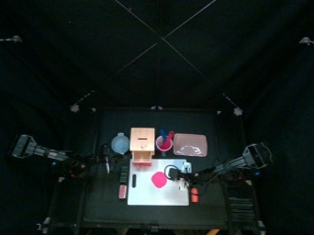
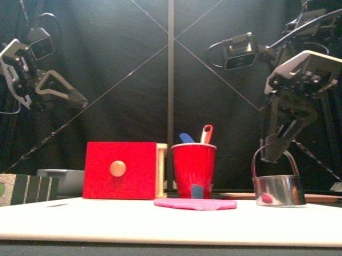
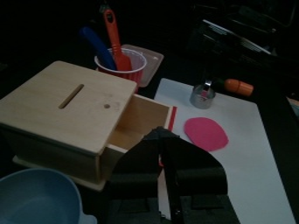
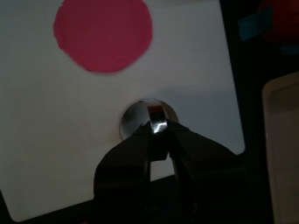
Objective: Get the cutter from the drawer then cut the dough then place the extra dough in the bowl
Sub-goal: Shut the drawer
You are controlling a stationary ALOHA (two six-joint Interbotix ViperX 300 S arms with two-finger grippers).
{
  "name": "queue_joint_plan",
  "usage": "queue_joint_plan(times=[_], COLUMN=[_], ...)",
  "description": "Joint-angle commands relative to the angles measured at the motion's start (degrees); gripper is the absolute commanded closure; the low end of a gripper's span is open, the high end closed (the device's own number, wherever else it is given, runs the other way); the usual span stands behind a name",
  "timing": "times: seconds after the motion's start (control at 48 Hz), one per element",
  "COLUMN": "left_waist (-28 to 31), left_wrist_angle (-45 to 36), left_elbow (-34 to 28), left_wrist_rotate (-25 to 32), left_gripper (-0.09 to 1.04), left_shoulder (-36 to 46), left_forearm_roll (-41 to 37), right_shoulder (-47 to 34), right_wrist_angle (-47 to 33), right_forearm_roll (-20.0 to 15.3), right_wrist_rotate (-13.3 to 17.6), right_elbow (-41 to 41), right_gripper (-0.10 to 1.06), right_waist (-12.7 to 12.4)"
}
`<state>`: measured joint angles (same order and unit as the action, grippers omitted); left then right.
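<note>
The round metal cutter (image 4: 151, 117) stands on the white cutting board (image 4: 70, 131), beside the flat pink dough disc (image 4: 105, 33). My right gripper (image 4: 156, 133) is shut on the cutter's wire handle from above. In the front view the cutter (image 2: 278, 189) hangs low at the right under the right gripper (image 2: 277, 165), level with the dough (image 2: 195, 204). The wooden box (image 3: 76, 109) has its red-fronted drawer (image 3: 146, 118) pulled out. My left gripper (image 3: 170, 164) hovers near the drawer with its jaws together and nothing in them. The blue-grey bowl (image 3: 35, 197) sits left of the box.
A red cup (image 2: 194, 168) with a blue and a red toy knife stands behind the board, right of the box (image 1: 141, 142). The pink tray (image 1: 190, 145) lies at the back right. The bowl (image 1: 119, 143) is at the box's left.
</note>
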<state>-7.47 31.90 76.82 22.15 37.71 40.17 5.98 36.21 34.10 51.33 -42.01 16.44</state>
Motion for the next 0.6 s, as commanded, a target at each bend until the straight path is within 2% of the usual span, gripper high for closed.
queue_joint_plan(times=[0.021, 0.146, 0.312, 0.417, 0.5, 0.542, 0.604], left_waist=[0.35, 0.35, 0.53, 1.58, 3.87, 5.10, 6.77], left_wrist_angle=[-0.18, -0.62, -0.62, -0.62, -0.62, -0.62, -0.62], left_elbow=[-0.62, -0.62, -0.88, -1.76, -2.90, -3.34, -4.22], left_wrist_rotate=[0.00, 0.00, 0.00, 0.18, 0.70, 0.79, 0.79], left_gripper=[0.61, 0.61, 0.59, 0.59, 0.59, 0.59, 0.59], left_shoulder=[-0.09, -0.09, -0.09, -0.09, 0.00, -0.09, -0.09], left_forearm_roll=[-0.09, -0.09, -0.09, -0.18, -0.88, -1.58, -2.99], right_shoulder=[1.76, 2.29, 2.37, 2.37, 2.02, 1.93, 1.93], right_wrist_angle=[0.00, 0.44, 2.11, 0.70, -5.71, -10.72, -17.31], right_forearm_roll=[0.44, 1.23, 2.29, 5.71, 10.37, 12.30, 13.27], right_wrist_rotate=[0.18, 0.18, 0.09, 0.00, 0.26, 0.70, 0.62], right_elbow=[1.41, 2.72, 5.54, 8.44, 9.76, 9.84, 9.93], right_gripper=[0.26, 0.20, 0.18, 0.19, 0.20, 0.20, 0.21], right_waist=[-0.09, 0.18, 0.35, -0.09, -0.44, -1.76, -4.04])
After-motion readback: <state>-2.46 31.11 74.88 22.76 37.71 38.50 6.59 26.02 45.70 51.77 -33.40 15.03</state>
